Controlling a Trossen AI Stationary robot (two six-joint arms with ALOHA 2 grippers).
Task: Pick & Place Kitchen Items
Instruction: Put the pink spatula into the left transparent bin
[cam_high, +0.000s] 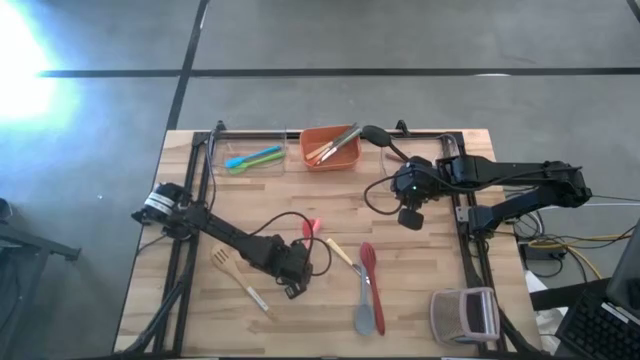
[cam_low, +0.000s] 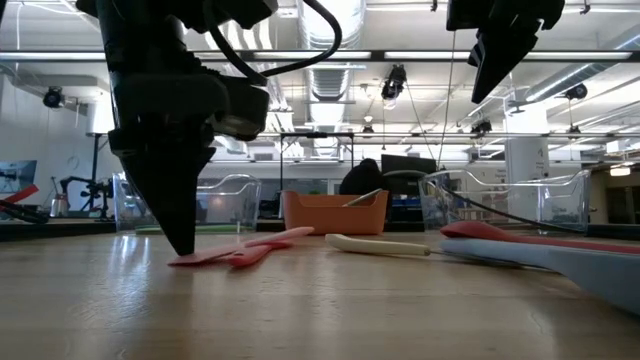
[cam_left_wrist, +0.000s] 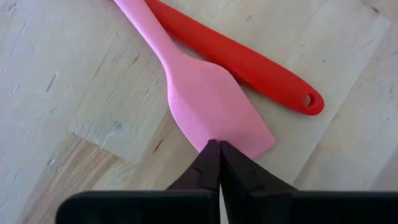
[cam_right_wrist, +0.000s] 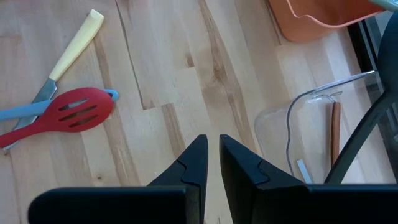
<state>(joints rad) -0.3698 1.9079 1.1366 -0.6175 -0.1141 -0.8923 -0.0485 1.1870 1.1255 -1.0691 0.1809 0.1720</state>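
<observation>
A pink spatula (cam_left_wrist: 199, 93) lies flat on the wooden table beside a red utensil (cam_left_wrist: 249, 62); the pair shows at the table's middle (cam_high: 313, 228). My left gripper (cam_left_wrist: 216, 148) points down, shut, with its tips at the wide end of the pink blade; the low view shows it (cam_low: 185, 245) down at the table top. My right gripper (cam_right_wrist: 213, 146) hangs high over the table's right half (cam_high: 410, 218), shut with nothing between its fingers. A red slotted spoon (cam_high: 368, 262), a cream-handled utensil (cam_high: 340, 250), a grey spatula (cam_high: 362, 315) and a wooden slotted spatula (cam_high: 225, 260) lie loose on the table. My left gripper's shut fingertips (cam_left_wrist: 208, 155) meet the end edge of the pink spatula's blade (cam_left_wrist: 239, 140) from above, pointing almost straight down. The blade lies flat on the table. I cannot tell whether any of the blade is pinched between the fingers.
An orange bin (cam_high: 335, 155) with a few utensils stands at the far middle, a clear bin holding blue and green utensils (cam_high: 255, 158) to its left. Another clear bin (cam_high: 465, 315) sits at the far right. Bare wood lies between the loose utensils.
</observation>
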